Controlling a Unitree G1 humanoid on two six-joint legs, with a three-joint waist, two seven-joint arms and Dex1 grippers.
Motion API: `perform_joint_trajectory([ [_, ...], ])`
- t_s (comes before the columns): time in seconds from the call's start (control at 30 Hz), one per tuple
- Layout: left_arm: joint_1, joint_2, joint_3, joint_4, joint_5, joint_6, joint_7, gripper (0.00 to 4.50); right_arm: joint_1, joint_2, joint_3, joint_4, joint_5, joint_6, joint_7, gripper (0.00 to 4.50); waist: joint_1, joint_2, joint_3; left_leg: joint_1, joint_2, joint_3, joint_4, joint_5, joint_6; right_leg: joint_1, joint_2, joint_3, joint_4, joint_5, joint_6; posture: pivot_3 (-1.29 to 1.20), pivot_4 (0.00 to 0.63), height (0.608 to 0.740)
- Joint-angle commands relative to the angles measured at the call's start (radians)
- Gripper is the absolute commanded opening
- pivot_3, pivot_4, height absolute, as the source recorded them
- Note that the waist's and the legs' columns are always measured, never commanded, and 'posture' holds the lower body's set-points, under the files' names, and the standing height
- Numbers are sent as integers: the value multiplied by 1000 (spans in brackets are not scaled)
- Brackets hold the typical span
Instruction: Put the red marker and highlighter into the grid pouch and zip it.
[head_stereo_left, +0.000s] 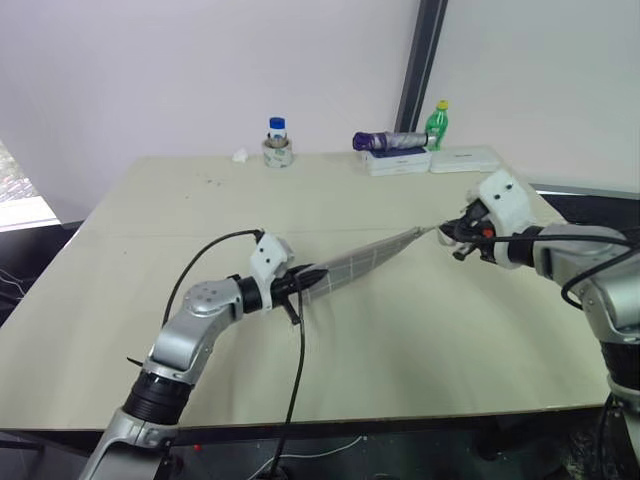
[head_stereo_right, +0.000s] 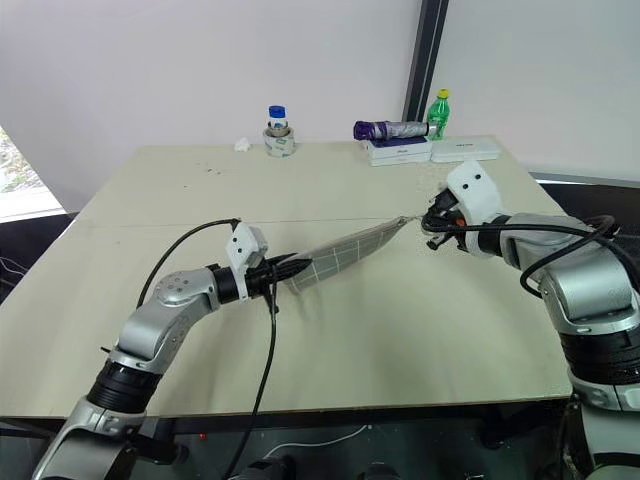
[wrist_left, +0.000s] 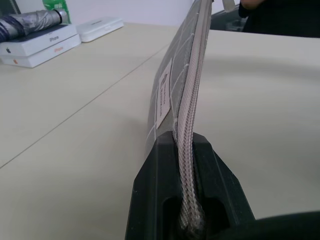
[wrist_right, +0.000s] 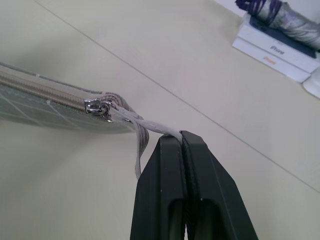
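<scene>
The pouch (head_stereo_right: 345, 252) mid-frame is grey with thin white grid lines, a small white label and a pale silvery zipper. The bench (head_stereo_right: 330, 340) is a plain cream-beige. Up top there's a green bottle (head_stereo_right: 438, 112) with a yellow cap, a purple-and-grey umbrella (head_stereo_right: 392, 129) and white boxes (head_stereo_right: 400, 150).

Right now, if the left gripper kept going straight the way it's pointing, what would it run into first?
The grid pouch it is shut on stretches along that line; beyond it, probably the right gripper pinching the pull tab, though depth is hard to judge.
</scene>
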Motion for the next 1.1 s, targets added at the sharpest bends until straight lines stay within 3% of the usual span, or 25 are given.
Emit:
perform_joint_trajectory([
  [0.03, 31, 43, 25, 7, 33, -20, -8, 0, 23, -19, -39, -35, -1, -48, 30, 279, 0, 0, 0, 0, 0, 0, 0, 0, 0, 0, 0, 0, 0, 0, 0, 0, 150, 740],
  [0.1, 34, 46, 28, 3, 25, -15, -11, 0, 46, -6, -45, -65, 39, -42, 66, 973, 1, 0, 0, 0, 0, 0, 0, 0, 0, 0, 0, 0, 0, 0, 0, 0, 150, 740],
  [0.17, 36, 53, 27, -2, 22, -11, -17, 0, 73, 0, -47, -97, 62, -39, 89, 1952, 1, 0, 0, 0, 0, 0, 0, 0, 0, 0, 0, 0, 0, 0, 0, 0, 150, 740],
  [0.3, 58, 80, 31, -22, 14, 8, -41, 1715, 177, -19, -30, -183, 69, -74, 139, 4186, 4, 0, 0, 0, 0, -1, 0, 0, 0, 0, 0, 0, 0, 0, 0, 0, 150, 740],
  [0.33, 62, 84, 32, -27, 13, 10, -45, 2201, 186, -22, -32, -188, 69, -71, 142, 4500, 4, 0, 0, 0, 0, -1, 0, 0, 0, 0, 0, 0, 0, 0, 0, 0, 150, 740],
  [0.47, 98, 119, 53, -57, 5, 36, -46, 4290, 239, -35, -40, -190, 46, -106, 149, 4500, 5, 0, 0, 0, 0, -1, 1, 0, 0, 1, 0, 0, 0, 0, 0, 0, 150, 740],
  [0.7, 197, 182, 188, -147, -129, 175, -53, 4290, 309, -56, -71, -166, 38, -150, 178, 4500, 5, 0, 0, 0, 0, -1, 0, 0, 0, 0, -1, 0, 0, 0, 0, 0, 150, 740],
  [1.1, 316, 230, 350, -141, -118, 131, 15, 4290, 345, 14, -126, -40, 19, -324, 170, 4500, 7, 0, 0, 0, 0, 0, 0, 0, 0, 0, -2, 0, -1, 0, 0, 0, 150, 740],
])
